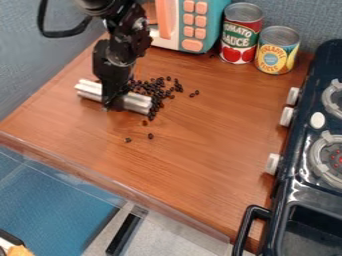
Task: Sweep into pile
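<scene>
Small, round, dark bits (158,93) lie on my brown wooden bench (200,130) by the blue-gray wall (307,20). My black end effector (114,100) points down, pinching a shiny silver bar (138,103).

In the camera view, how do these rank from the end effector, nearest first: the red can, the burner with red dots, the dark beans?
1. Dark beans: just right of the end effector
2. Red can: at the back, right of centre
3. Burner: far right, on the stove
</scene>
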Robot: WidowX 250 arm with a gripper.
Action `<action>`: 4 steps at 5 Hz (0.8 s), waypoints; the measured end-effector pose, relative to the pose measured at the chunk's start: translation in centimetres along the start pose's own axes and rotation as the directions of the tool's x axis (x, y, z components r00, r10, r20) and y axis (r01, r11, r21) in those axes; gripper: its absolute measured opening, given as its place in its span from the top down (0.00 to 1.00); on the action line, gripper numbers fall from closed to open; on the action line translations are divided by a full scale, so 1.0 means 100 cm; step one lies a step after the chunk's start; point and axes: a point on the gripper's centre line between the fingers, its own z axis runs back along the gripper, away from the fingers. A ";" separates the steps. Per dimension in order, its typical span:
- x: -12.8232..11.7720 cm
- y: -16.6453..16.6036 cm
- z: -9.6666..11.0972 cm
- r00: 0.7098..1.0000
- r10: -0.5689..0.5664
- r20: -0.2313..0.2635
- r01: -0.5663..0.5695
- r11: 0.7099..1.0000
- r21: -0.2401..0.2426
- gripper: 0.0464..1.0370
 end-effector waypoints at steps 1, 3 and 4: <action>-0.001 -0.014 -0.003 1.000 0.027 0.003 -0.027 1.000 -0.007 0.66; 0.001 -0.037 -0.007 0.998 0.066 0.014 -0.066 0.998 -0.012 0.66; 0.000 -0.038 -0.006 0.996 0.089 -0.001 -0.089 0.996 -0.004 0.66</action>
